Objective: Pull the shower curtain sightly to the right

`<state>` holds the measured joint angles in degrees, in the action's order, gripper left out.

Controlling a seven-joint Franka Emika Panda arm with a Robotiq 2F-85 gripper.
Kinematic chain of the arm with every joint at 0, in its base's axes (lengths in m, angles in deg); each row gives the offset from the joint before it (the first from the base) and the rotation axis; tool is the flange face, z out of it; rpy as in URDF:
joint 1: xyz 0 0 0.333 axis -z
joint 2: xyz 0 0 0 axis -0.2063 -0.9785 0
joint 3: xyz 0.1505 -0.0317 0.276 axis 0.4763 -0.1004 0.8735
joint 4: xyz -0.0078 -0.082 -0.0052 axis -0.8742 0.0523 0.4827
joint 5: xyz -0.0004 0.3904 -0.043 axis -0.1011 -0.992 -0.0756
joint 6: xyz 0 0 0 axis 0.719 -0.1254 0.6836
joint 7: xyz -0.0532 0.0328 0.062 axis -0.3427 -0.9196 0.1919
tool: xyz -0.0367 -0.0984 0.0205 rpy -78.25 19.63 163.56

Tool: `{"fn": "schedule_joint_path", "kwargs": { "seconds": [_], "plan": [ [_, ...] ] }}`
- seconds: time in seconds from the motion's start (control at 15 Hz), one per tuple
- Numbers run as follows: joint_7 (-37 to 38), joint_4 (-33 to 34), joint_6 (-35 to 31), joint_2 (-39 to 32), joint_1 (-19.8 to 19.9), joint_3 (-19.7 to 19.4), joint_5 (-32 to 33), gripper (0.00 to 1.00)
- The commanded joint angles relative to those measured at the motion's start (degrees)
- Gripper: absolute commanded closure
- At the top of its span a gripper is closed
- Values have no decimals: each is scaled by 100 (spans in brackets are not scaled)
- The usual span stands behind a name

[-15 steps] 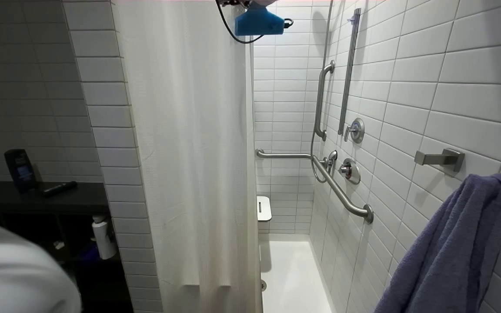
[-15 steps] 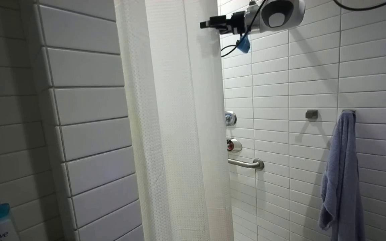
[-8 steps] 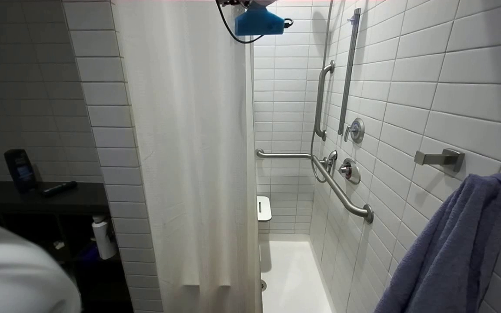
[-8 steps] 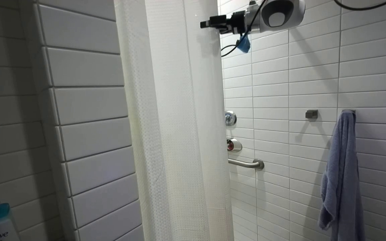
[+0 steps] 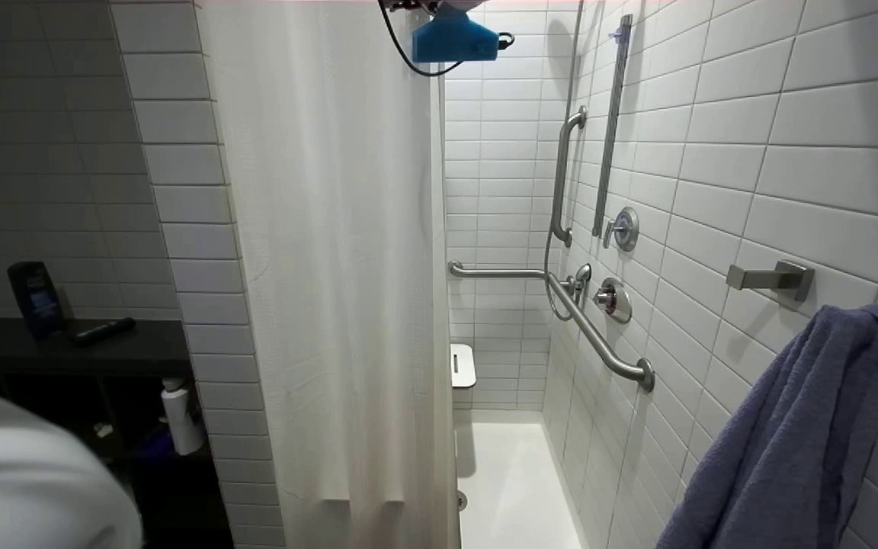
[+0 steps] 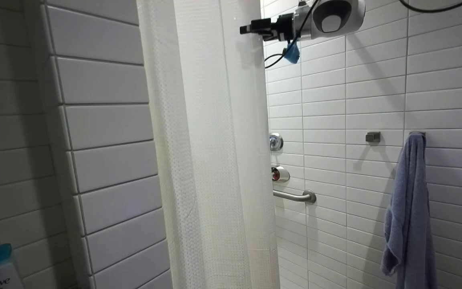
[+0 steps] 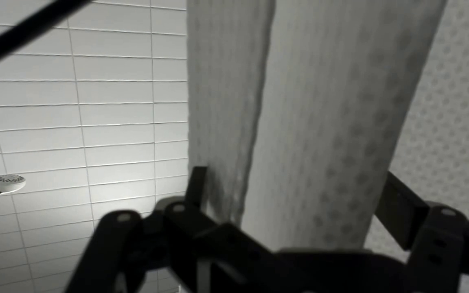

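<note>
Gripper [image 7: 294,173] gapes wide before the shower curtain [image 5: 340,267]; contact unclear from where I stand. It hangs at 9 o'clock of the shower stall [image 5: 515,480]. White bottle [image 5: 182,423] in black cubby shelf [image 5: 96,352], shower curtain's 8 o'clock.

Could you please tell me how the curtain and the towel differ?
The curtain is off-white; the towel is blue-grey. The curtain runs top to bottom in both exterior views; the towel starts partway down. The curtain spreads in long vertical folds; the towel hangs bunched. Both are hanging fabric.
</note>
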<state>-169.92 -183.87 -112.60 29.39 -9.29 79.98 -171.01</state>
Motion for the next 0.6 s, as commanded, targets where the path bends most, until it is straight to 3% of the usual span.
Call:
{"fn": "schedule_joint_path", "kwargs": {
  "seconds": [0.0, 0.53],
  "plan": [
    [-251, -109, -259, 151, -18, 19, -27, 0],
    [-1217, -993, -500, 999, -69, 90, -276, 0]
  ]
}}
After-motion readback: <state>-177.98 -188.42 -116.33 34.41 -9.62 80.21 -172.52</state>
